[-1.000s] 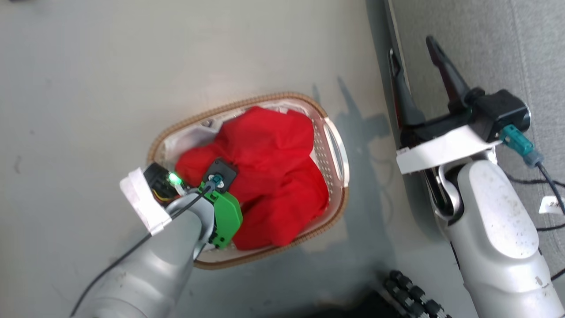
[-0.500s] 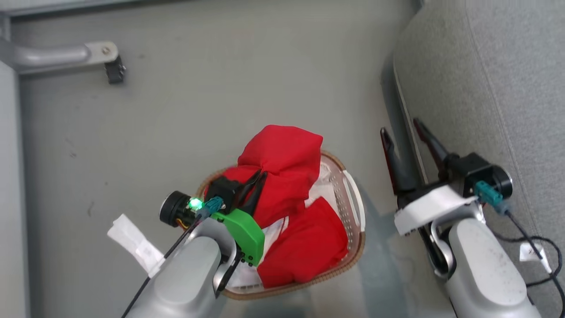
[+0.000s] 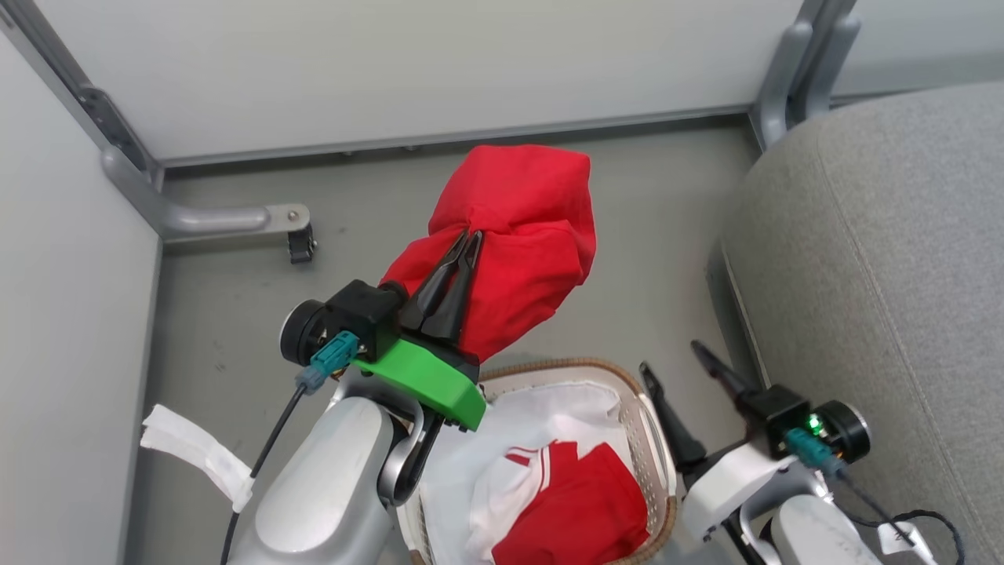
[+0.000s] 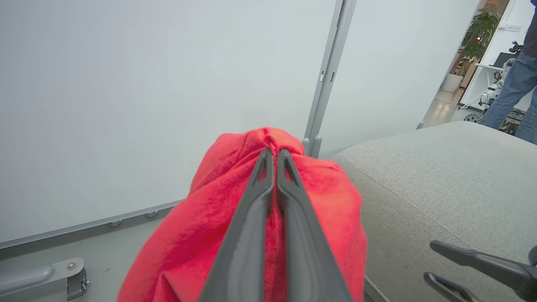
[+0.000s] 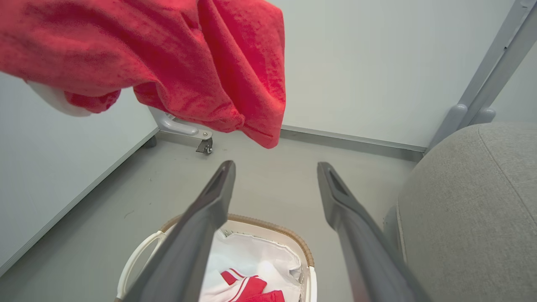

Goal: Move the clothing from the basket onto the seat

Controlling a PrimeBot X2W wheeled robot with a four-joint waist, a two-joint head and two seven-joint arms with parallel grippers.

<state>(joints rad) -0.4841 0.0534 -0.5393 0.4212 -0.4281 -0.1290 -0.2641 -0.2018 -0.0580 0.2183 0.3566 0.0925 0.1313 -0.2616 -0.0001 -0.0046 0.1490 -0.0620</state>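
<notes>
My left gripper [image 3: 472, 237] is shut on a red garment [image 3: 510, 235], which hangs bunched from the fingertips high above the basket [image 3: 655, 455]. In the left wrist view the gripper [image 4: 272, 152] pinches the red garment [image 4: 209, 218] at its top fold. More clothing [image 3: 580, 510], red and white with striped cuffs, lies in the cream basket at the bottom of the head view. My right gripper [image 3: 671, 359] stands open and empty between the basket and the grey seat [image 3: 886, 275]. The right wrist view has the lifted garment [image 5: 188, 63] overhead and the basket [image 5: 268, 224] below the open right gripper [image 5: 275, 167].
White partition walls [image 3: 392, 71] with grey metal posts [image 3: 792, 71] enclose the back and left. A caster foot [image 3: 298, 239] sits on the grey floor at the left. A person's legs [image 4: 514, 88] stand in the far doorway. Cables [image 3: 918, 522] trail by the right arm.
My left gripper has lifted the red garment out of the basket and up, uncovering red and white clothing below. The head camera has tilted up, bringing the walls into view.
</notes>
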